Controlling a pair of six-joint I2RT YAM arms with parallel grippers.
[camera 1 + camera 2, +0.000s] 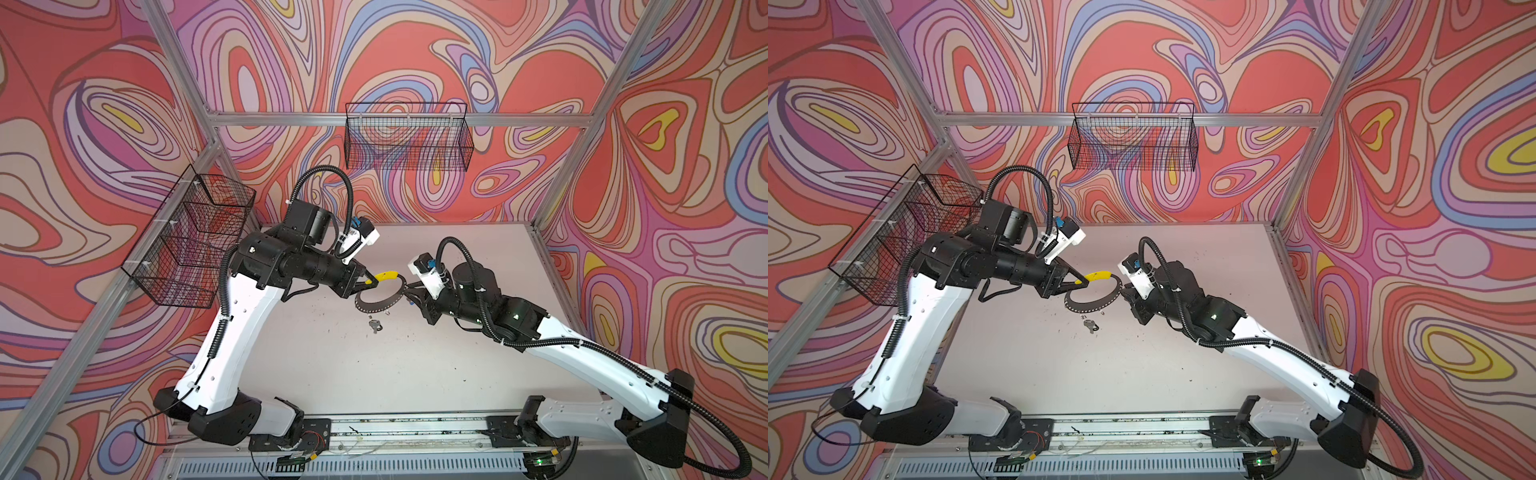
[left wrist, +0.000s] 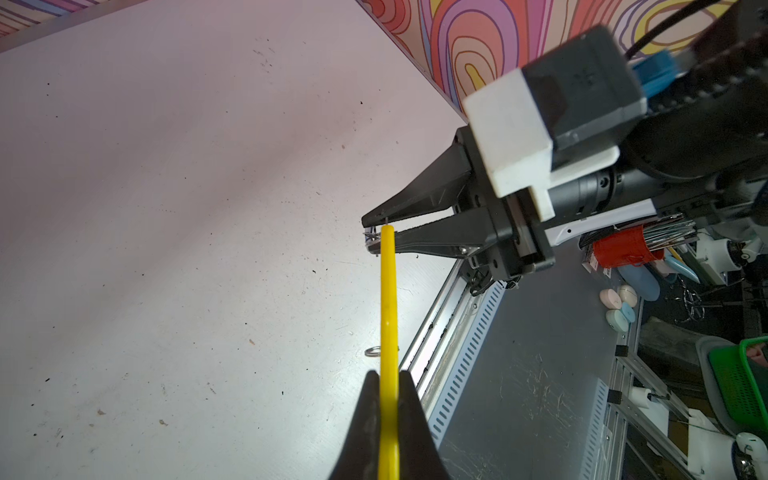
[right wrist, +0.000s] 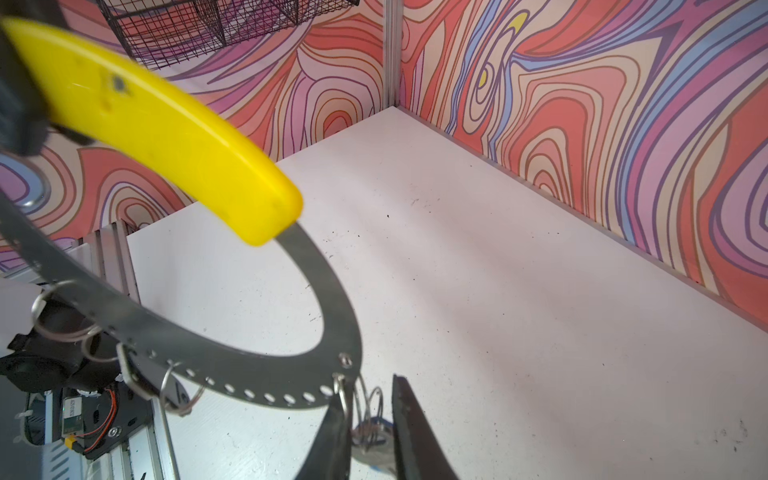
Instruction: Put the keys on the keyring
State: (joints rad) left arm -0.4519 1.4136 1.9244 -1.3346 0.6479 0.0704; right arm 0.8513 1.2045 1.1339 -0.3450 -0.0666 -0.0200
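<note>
Left gripper (image 1: 375, 281): jaws clamped on the yellow segment (image 1: 387, 275) of the keyring (image 1: 374, 309), which is held off the surface above the middle of the bench (image 1: 457, 353). Right gripper (image 3: 366, 392): jaws narrow, around the blue-tagged key (image 3: 372, 446) just beside the keyring's perforated band, opposite the left gripper. Second key (image 1: 375, 325) hangs from the keyring, on the side toward the front edge.

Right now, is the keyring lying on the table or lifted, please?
Lifted: the left pincer holds the keyring by its yellow part, above the table.
</note>
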